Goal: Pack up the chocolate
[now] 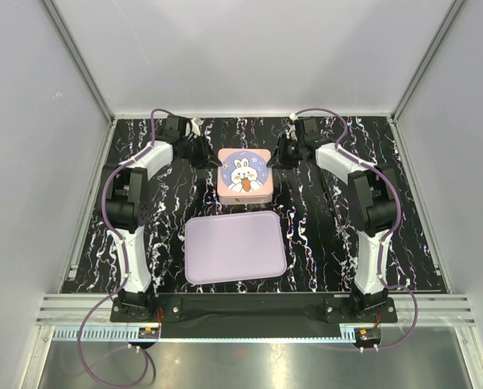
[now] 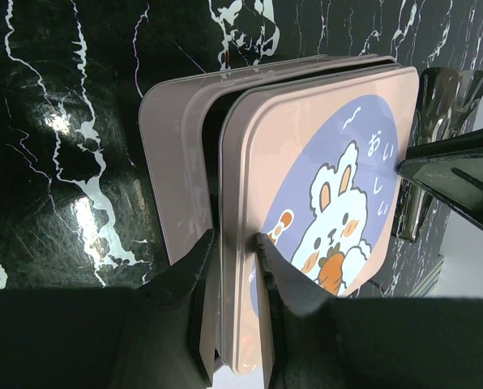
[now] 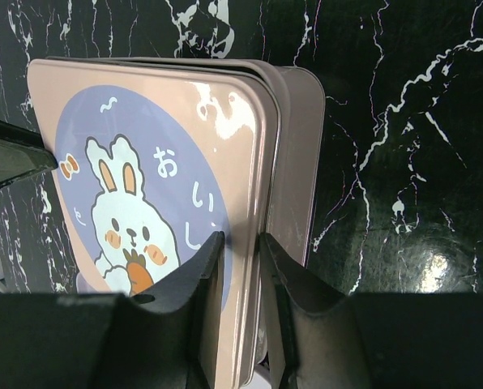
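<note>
A pink square tin stands at the back middle of the table, its lid (image 1: 245, 172) printed with a white rabbit on a purple circle. My left gripper (image 1: 211, 156) is shut on the lid's left rim and my right gripper (image 1: 276, 156) is shut on its right rim. In the left wrist view the lid (image 2: 306, 162) sits between my left gripper's (image 2: 235, 239) fingers, a dark gap away from the tin's base (image 2: 173, 162). The right wrist view shows the lid (image 3: 144, 162) pinched by my right gripper (image 3: 242, 239), with the base (image 3: 294, 162) behind. The chocolate is hidden.
A lavender tray (image 1: 233, 247) with nothing on it lies just in front of the tin. The table (image 1: 322, 243) is black marble-patterned, with white walls on three sides. The right gripper's black fingers (image 2: 452, 170) show at the lid's far edge in the left wrist view.
</note>
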